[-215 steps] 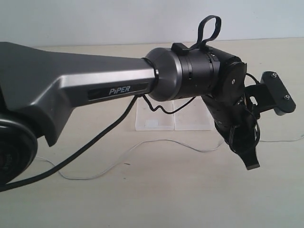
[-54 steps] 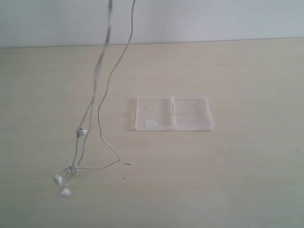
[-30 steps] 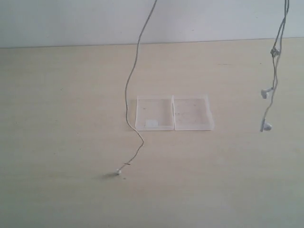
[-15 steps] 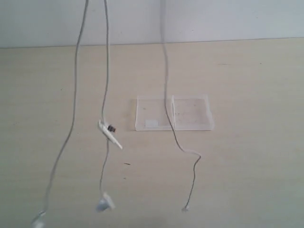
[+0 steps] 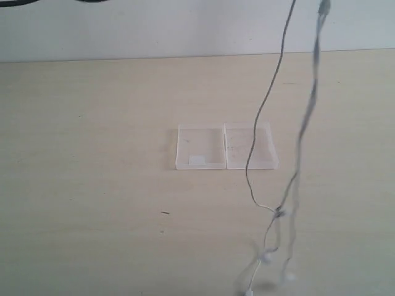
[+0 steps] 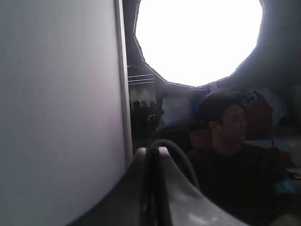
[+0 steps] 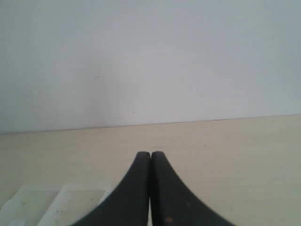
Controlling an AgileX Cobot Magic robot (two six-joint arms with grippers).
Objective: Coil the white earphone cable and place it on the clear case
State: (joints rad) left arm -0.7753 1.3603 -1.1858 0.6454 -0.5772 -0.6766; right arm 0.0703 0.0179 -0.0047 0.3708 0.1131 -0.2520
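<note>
The clear case (image 5: 225,147) lies flat on the table, its small white rectangle in the left half. The white earphone cable (image 5: 307,117) hangs from above the exterior view in two blurred strands, one across the case's right half and one right of the case. Its lower end and earbuds (image 5: 266,258) dangle near the table's front. Neither gripper shows in the exterior view. My left gripper (image 6: 151,149) points up and away from the table, shut, with a loop of the earphone cable (image 6: 181,153) arching out from its tips. My right gripper (image 7: 150,154) is shut, nothing visible between its tips, with the case (image 7: 56,202) to its left.
The pale wooden table (image 5: 92,185) runs back to a white wall (image 5: 154,28). A dark sliver of arm or arm cable (image 5: 55,2) crosses the top left corner. The left wrist view shows a bright ceiling light (image 6: 197,37) and a person (image 6: 225,141).
The hanging cable has swung from the left and middle across to the case's right half and beyond. The earbuds now dangle at the front right instead of the front left.
</note>
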